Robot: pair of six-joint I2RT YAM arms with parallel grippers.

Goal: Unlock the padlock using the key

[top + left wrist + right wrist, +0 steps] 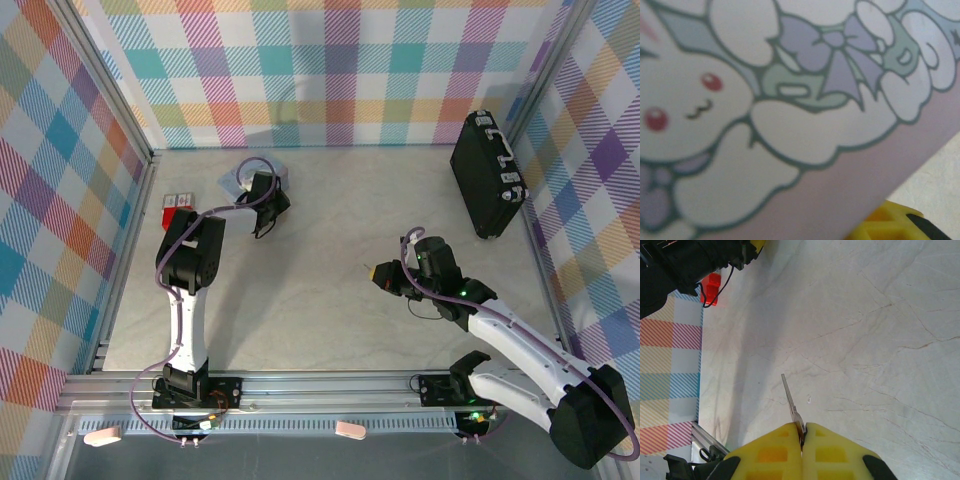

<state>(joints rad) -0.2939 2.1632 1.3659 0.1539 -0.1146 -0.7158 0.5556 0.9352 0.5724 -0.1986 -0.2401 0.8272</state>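
Observation:
My right gripper point(803, 432) is shut on the silvery key point(792, 405), whose thin blade sticks out ahead of the yellow fingers over bare table. From above, that gripper point(378, 271) hovers right of the table's middle. My left gripper point(268, 202) is at the back left, right against the pale blue-grey tin point(240, 180). The tin's lid point(790, 125), printed with a cartoon bunny and a bow, fills the left wrist view very close and blurred. One yellow finger point(890, 225) shows at the bottom right beside the tin's edge. The padlock is hidden.
A large black briefcase point(487, 175) lies at the back right near the wall. A small red block point(178, 205) sits by the left wall, also seen as the red block point(711, 287) beyond my left arm point(690, 260). Checked walls close off three sides.

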